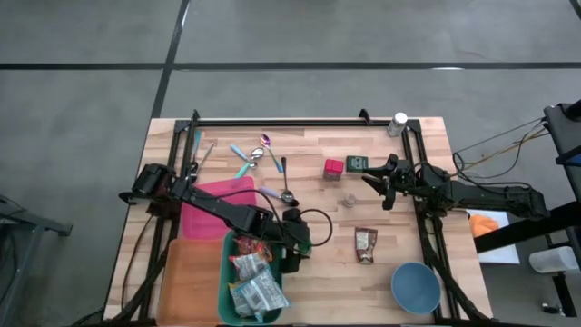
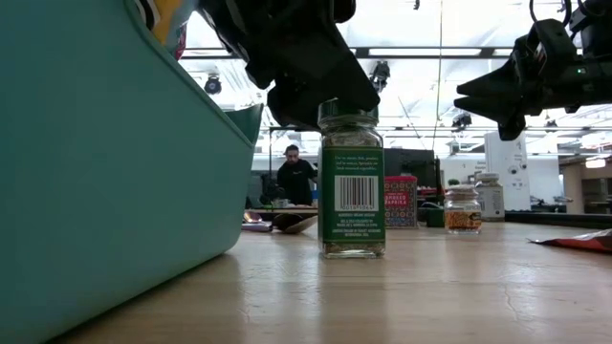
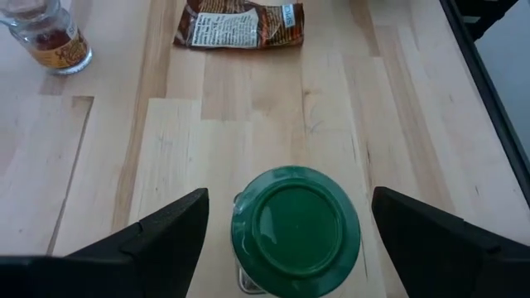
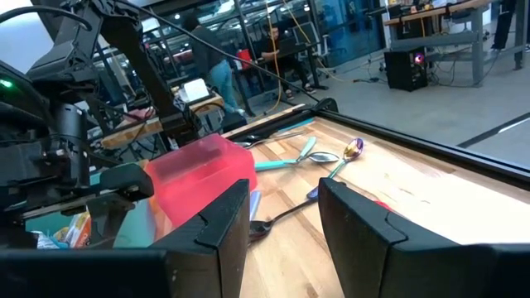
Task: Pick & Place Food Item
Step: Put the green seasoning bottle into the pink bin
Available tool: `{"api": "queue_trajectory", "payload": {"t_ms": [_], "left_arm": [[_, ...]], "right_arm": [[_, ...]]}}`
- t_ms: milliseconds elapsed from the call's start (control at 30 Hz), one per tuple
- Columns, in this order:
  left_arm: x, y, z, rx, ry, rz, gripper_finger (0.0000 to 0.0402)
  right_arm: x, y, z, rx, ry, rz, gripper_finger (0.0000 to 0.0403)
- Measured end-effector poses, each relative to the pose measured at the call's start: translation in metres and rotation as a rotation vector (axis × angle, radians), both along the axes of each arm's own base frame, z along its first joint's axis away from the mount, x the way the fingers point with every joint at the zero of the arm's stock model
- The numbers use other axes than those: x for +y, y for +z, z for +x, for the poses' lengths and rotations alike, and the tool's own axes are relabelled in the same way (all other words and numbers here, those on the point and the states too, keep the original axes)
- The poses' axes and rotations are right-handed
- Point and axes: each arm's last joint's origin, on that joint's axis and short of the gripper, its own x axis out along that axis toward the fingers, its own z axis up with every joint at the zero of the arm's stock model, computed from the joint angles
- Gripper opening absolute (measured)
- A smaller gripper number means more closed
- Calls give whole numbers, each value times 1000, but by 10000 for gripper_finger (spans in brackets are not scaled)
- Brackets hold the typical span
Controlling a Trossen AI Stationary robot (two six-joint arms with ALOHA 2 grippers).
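A clear spice jar with a green lid (image 3: 296, 229) and a green barcode label (image 2: 352, 191) stands upright on the wooden table, beside the teal bin (image 2: 96, 172). My left gripper (image 3: 290, 194) hangs slanting down over it, open, with one finger on each side of the lid and a gap on both sides. In the high view that gripper (image 1: 295, 254) covers the jar. My right gripper (image 1: 370, 182) waits level above the table at the right, open, with nothing between its fingers (image 4: 286, 199).
The teal bin (image 1: 227, 300) holds food packets; a pink bin (image 1: 218, 202) and an orange tray (image 1: 186, 282) lie to its left. A brown packet (image 1: 365, 243), a small jar (image 1: 347, 200), a red box (image 1: 334, 167), a green box (image 1: 357, 163), spoons (image 1: 268, 159) and a blue bowl (image 1: 416, 287) lie around.
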Motion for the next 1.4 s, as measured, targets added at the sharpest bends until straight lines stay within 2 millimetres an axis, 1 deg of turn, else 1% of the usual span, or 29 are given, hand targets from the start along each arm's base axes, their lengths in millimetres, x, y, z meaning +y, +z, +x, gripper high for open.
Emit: {"api": "queue_trajectory", "payload": {"t_ms": [100,433,500,633,800,967,1400], "left_arm": [[1,0,0,6,2,2,310],[2,-2,-1,12,5,3,207],[2,-2,-1,12,6,4,194],[2,-2,-1,11,6,4,193],[2,-2,-1,12,5,2,202],[2,-2,-1,12,4,2,195],[2,-1,0,10,3,0,198]], "right_arm": [[0,0,0,0,0,0,142],[0,0,0,0,0,0,142],[0,0,0,-1,0,0,142],[0,0,0,-1,0,0,142],[0,0,0,-1,0,0,142],[0,0,0,-1,0,0,142],[0,0,0,0,0,0,142]]}}
